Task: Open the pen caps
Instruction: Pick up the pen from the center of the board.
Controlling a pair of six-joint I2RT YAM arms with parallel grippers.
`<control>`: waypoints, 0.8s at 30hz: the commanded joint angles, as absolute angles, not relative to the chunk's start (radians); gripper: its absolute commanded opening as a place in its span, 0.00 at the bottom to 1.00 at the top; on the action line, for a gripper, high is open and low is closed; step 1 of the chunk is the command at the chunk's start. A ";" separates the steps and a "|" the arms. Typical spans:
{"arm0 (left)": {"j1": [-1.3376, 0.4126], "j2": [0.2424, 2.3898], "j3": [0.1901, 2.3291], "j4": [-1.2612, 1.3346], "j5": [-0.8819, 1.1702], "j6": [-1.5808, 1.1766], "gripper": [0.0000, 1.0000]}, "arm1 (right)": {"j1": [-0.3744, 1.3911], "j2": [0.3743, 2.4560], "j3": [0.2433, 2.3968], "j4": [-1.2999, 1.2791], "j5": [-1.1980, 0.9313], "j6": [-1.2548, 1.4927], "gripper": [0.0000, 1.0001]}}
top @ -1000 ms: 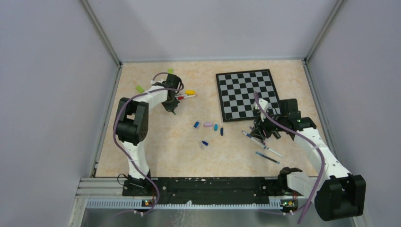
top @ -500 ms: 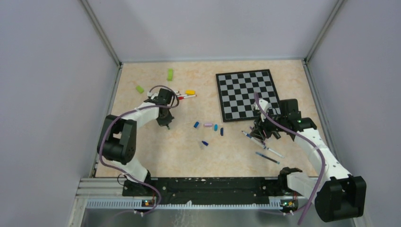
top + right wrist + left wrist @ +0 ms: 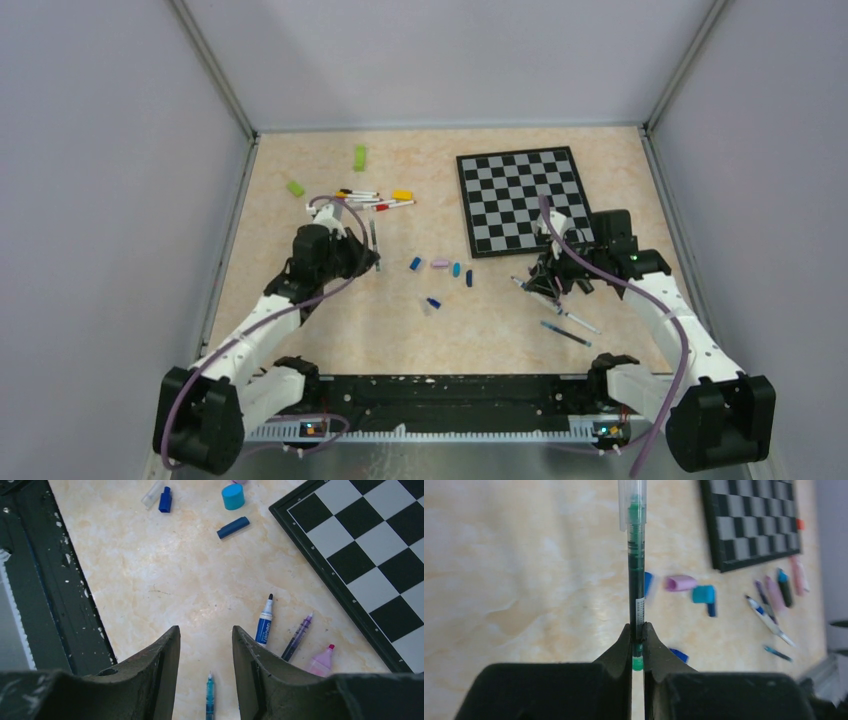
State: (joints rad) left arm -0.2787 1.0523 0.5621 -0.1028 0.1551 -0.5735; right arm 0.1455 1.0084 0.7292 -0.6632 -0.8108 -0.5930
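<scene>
My left gripper (image 3: 637, 630) is shut on the lower end of a thin pen with green ink (image 3: 636, 580), which points away from me. A clear cap (image 3: 632, 505) sits on its far end. From above, this gripper (image 3: 362, 255) is left of centre, near several loose pen caps (image 3: 439, 263) in blue, pink and teal. My right gripper (image 3: 206, 635) stands open and empty over uncapped pens: a teal pen (image 3: 209, 700), a blue marker (image 3: 264, 622), a purple pen (image 3: 298, 636) and a pink marker (image 3: 320, 661). More pens (image 3: 375, 200) lie at the back left.
The chessboard (image 3: 520, 195) lies at the back right, its near edge beside my right gripper (image 3: 556, 278). A yellow block (image 3: 402, 195) and two green blocks (image 3: 359, 157) (image 3: 296, 188) lie near the back-left pens. Grey walls enclose the table.
My left arm has drawn back from the back-left pen pile toward the near side, carrying the green pen. The right arm has not moved.
</scene>
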 commanded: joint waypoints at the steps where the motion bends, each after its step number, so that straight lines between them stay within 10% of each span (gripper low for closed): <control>1: -0.293 0.943 0.386 0.338 0.501 -0.638 0.00 | 0.140 0.981 0.749 -0.668 -0.942 -0.628 0.42; 13: -0.755 1.004 0.220 1.000 0.248 -0.697 0.00 | 0.141 0.967 0.693 -0.487 -1.334 -0.563 0.45; 24: -0.987 1.363 0.344 1.290 0.018 -0.692 0.00 | 0.143 1.002 0.557 0.281 -1.254 0.363 0.59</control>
